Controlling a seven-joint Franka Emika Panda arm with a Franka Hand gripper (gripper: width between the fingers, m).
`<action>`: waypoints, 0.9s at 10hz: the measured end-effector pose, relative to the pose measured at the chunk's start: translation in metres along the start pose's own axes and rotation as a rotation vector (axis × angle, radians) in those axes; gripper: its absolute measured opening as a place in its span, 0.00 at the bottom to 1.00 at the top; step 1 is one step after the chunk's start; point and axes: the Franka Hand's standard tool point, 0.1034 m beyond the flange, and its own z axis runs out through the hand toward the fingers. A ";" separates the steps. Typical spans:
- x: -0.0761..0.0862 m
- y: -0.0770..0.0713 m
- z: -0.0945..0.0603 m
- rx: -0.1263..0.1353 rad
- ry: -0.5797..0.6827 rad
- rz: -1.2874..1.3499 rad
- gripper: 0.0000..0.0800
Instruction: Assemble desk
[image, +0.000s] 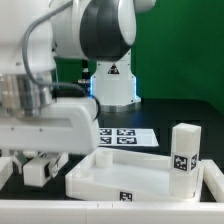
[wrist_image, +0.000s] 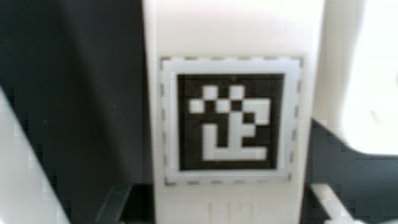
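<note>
Toward the exterior view's left, near the front edge of the table (image: 178, 114), a tagged desk leg (wrist_image: 222, 110) is pinched between the fingers of the gripper (image: 38, 169). The rimmed tabletop (image: 115, 176) is seen mid-table. A second leg (image: 183, 150) is stood upright at its right end.

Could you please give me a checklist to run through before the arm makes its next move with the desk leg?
1. Leg between the fingers: ok. The held leg fills the gap, with the fingers against its sides.
2. Grip firm enough to lift: cannot tell.
3. Held leg's tag readable: ok, it faces the wrist view squarely.
4. Tabletop flat, rim up: ok.
5. Standing leg upright at the tabletop's end on the exterior view's right: ok. Whether it is fully seated: cannot tell.
6. Marker board uncovered: no, the hand hides its left part on the exterior view.
</note>
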 end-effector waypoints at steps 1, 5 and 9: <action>-0.023 -0.012 -0.010 0.008 -0.005 0.021 0.36; -0.042 -0.041 -0.021 0.015 0.010 0.081 0.36; -0.093 -0.086 -0.019 0.020 0.028 0.130 0.36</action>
